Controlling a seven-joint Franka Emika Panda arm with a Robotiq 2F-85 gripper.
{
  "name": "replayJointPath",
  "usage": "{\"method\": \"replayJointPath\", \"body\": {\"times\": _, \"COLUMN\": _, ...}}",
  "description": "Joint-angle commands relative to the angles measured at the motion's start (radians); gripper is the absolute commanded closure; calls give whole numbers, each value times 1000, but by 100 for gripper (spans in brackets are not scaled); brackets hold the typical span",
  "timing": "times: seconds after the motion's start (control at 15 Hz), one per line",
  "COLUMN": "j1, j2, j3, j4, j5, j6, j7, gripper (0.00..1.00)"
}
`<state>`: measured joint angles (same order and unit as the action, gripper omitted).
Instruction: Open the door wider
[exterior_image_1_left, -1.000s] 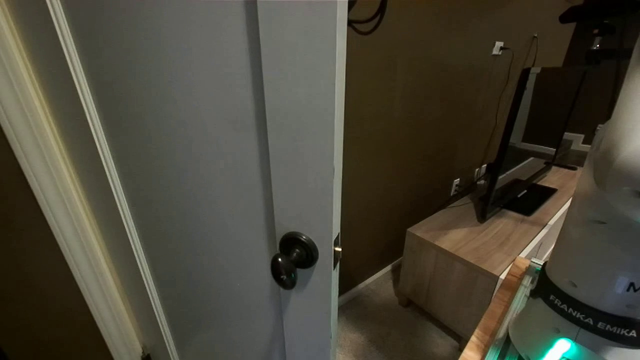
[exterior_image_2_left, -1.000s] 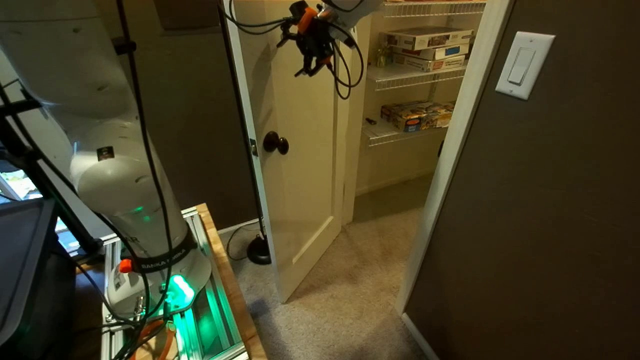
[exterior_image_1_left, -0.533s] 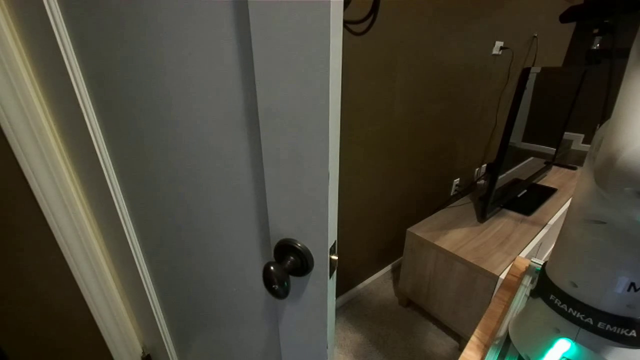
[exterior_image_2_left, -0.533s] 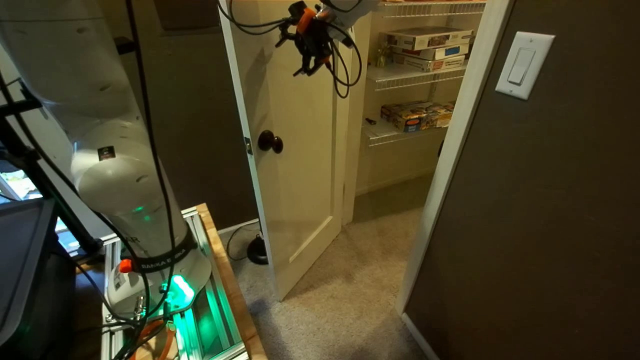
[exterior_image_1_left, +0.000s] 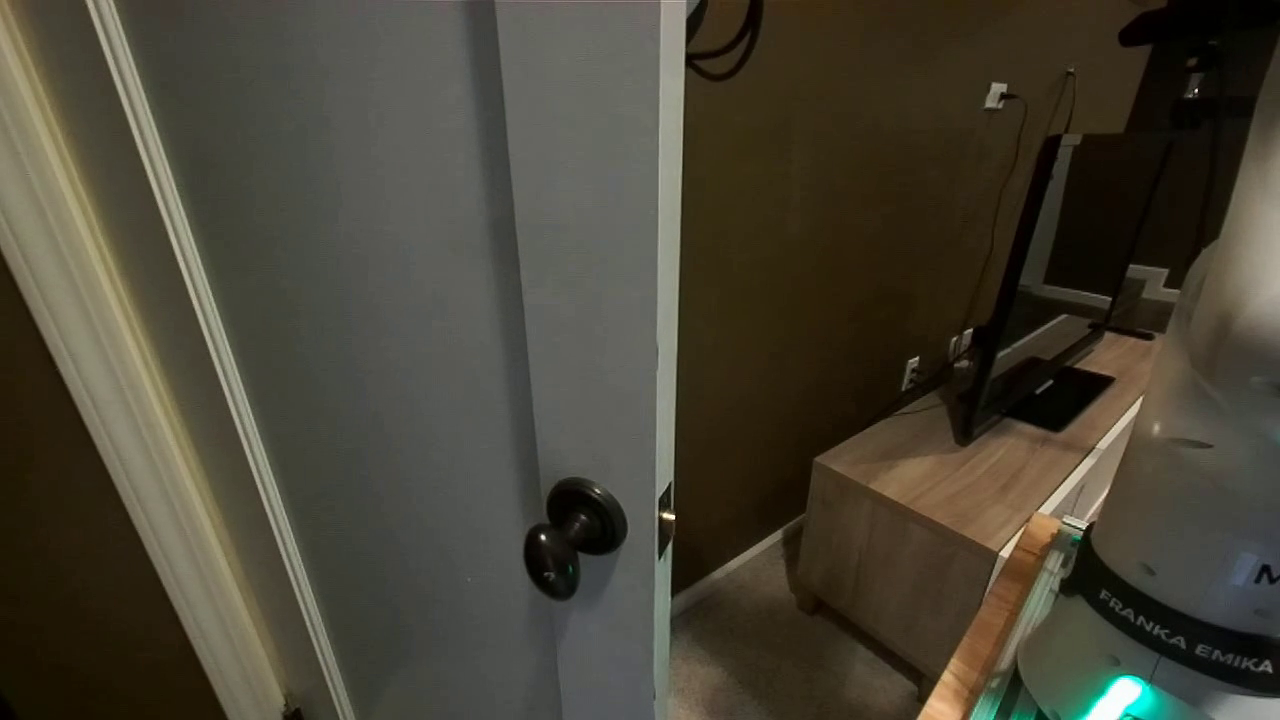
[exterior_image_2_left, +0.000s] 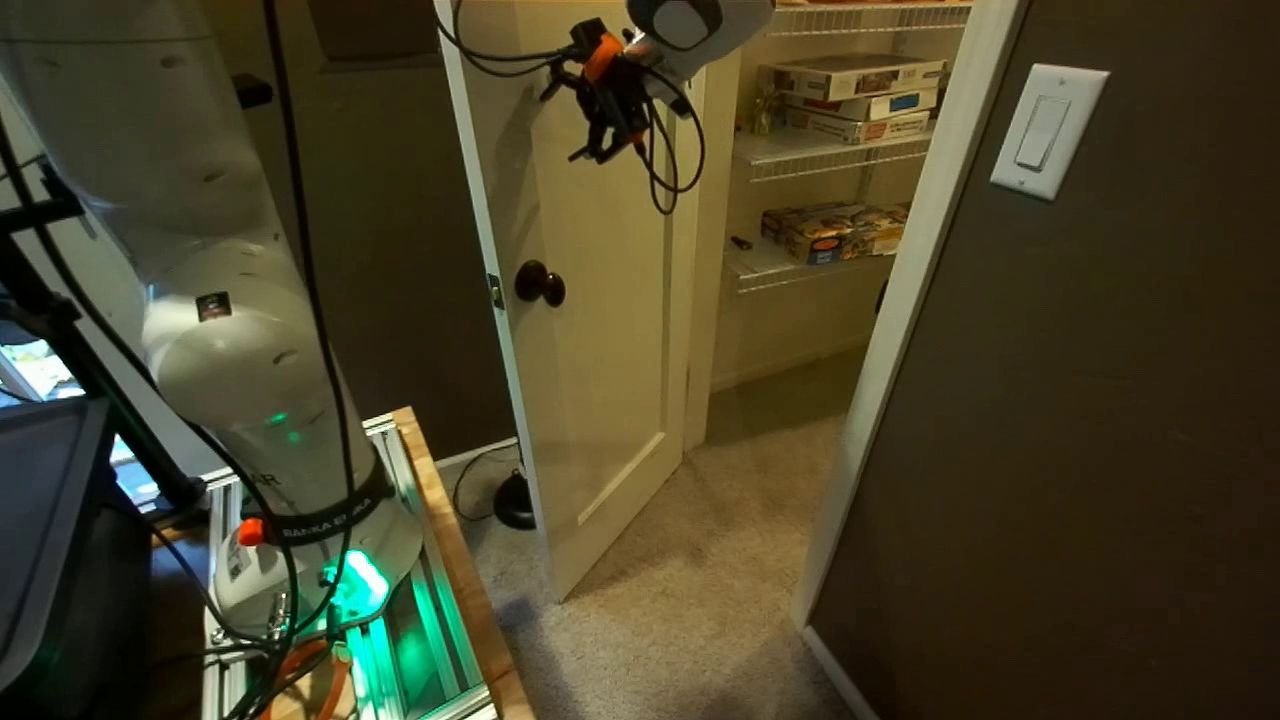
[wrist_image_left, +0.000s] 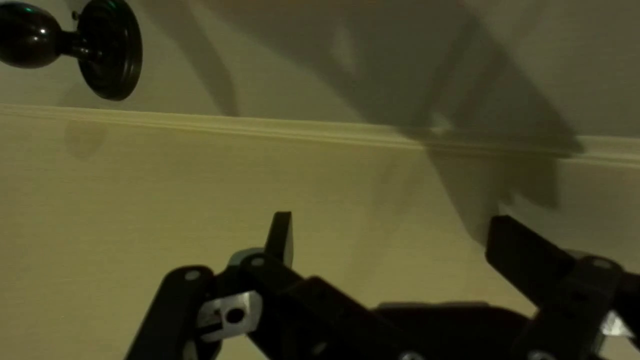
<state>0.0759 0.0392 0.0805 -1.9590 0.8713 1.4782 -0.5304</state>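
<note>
The white door (exterior_image_1_left: 400, 300) stands partly open in both exterior views (exterior_image_2_left: 610, 370), with a dark round knob (exterior_image_1_left: 585, 515) near its free edge. The knob also shows on the gripper's side of the door (exterior_image_2_left: 538, 283) and at the top left of the wrist view (wrist_image_left: 110, 52). My gripper (exterior_image_2_left: 563, 126) is in front of the door's face, above the knob and towards the hinge side. In the wrist view its fingers (wrist_image_left: 390, 220) are spread wide with nothing between them, over the flat panel. I cannot tell whether the tips touch it. The gripper is out of view behind the door in an exterior view.
A white door frame (exterior_image_2_left: 900, 330) and a light switch (exterior_image_2_left: 1045, 130) stand at the right. Shelves with boxes (exterior_image_2_left: 860, 80) are beyond the doorway. A black round base (exterior_image_2_left: 515, 500) sits behind the door. A wooden cabinet (exterior_image_1_left: 930, 470) carries a television (exterior_image_1_left: 1050, 300).
The door swung slightly wider between one second and half a second ago, then stayed still. Since then, my gripper has moved a little down and towards the door's free edge.
</note>
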Motion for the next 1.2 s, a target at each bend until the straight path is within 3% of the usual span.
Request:
{"method": "replayJointPath", "body": {"times": 0.0, "j1": 2, "j2": 16, "j3": 6, "j4": -30, "j5": 63, "j6": -73, "j7": -40, "gripper": 0}}
{"method": "replayJointPath", "body": {"times": 0.33, "j1": 30, "j2": 89, "j3": 45, "j4": 8, "j5": 93, "j6": -132, "j7": -92, "gripper": 0}}
{"method": "replayJointPath", "body": {"times": 1.13, "j1": 89, "j2": 212, "j3": 111, "j4": 95, "j5": 260, "j6": -72, "j7": -256, "gripper": 0}}
